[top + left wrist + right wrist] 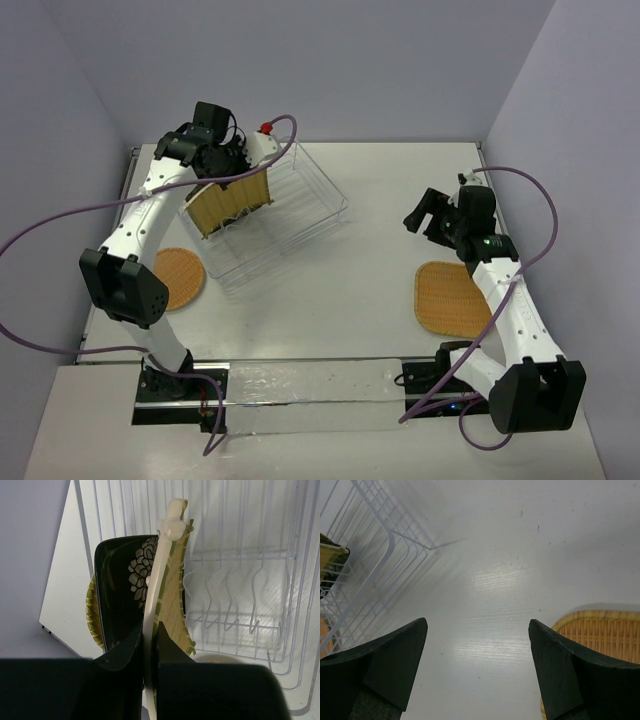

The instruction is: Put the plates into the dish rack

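Left gripper (150, 645): clenched on the rim of the yellow bamboo plate (172, 587), pinching it edge-on. Hangs it over the left end of the dish rack (305, 210), long axis running straight away from the wrist, face tilted in the top view. Holds it just beside the black flowered plate (120, 587), which stands upright in the rack; touching or apart, cannot tell. Beyond the black one, a round woven rim (91, 612). On the other side, bare wire slots (235, 605), so open room lies that way.

Judged next: lower along the plate's own plane into the slot next to the black plate, then let go. Risks clipping that neighbour or a slot wire if tilted.

Right gripper (477, 645): spread wide, holding nothing, above bare table (490, 555). Just beside one finger, the rounded-square orange plate (605, 635), lying flat, well apart from the rack. Round orange plate (180, 277) flat on the table, nearer the left arm.
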Motion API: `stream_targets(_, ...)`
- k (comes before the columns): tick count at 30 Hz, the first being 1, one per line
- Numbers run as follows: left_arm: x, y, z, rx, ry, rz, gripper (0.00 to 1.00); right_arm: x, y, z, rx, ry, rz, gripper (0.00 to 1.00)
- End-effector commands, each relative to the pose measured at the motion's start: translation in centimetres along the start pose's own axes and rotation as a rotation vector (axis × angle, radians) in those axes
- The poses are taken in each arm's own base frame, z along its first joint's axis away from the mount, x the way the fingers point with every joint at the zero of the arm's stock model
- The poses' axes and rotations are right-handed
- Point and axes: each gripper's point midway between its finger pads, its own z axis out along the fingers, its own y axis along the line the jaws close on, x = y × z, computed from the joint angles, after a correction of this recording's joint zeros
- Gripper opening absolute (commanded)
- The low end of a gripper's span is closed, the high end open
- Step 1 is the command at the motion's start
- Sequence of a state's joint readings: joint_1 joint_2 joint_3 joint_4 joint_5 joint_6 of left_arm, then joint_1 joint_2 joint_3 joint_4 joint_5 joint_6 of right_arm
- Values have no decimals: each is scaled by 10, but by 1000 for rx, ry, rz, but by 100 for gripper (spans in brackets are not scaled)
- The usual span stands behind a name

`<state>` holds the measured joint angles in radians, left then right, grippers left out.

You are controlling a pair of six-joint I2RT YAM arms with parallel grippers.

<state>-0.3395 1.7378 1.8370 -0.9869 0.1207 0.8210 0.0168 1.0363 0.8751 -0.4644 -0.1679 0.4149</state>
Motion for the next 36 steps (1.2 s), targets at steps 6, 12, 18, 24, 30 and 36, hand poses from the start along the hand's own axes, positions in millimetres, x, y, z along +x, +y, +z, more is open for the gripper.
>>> stream_targets(6,-3,28,6,-81,-51,56,39,1,-42,-1,164,-12,178,89)
stream_targets(12,6,35,11,-81,-55,56,48,5,-61,-6,238,-6,258,89)
stream_targets(18,0,55,2,-135,-86,67,76,7,-96,-24,399,-52,363,89)
stream_targets(24,-27,75,-22,-206,-172,76,97,30,-148,-37,567,-56,564,89)
stream_targets(30,-53,85,-56,-268,-288,98,99,47,-194,-56,726,-119,718,90)
stream_targets(36,-75,71,-78,-238,-424,140,99,66,-240,-93,911,-245,849,89)
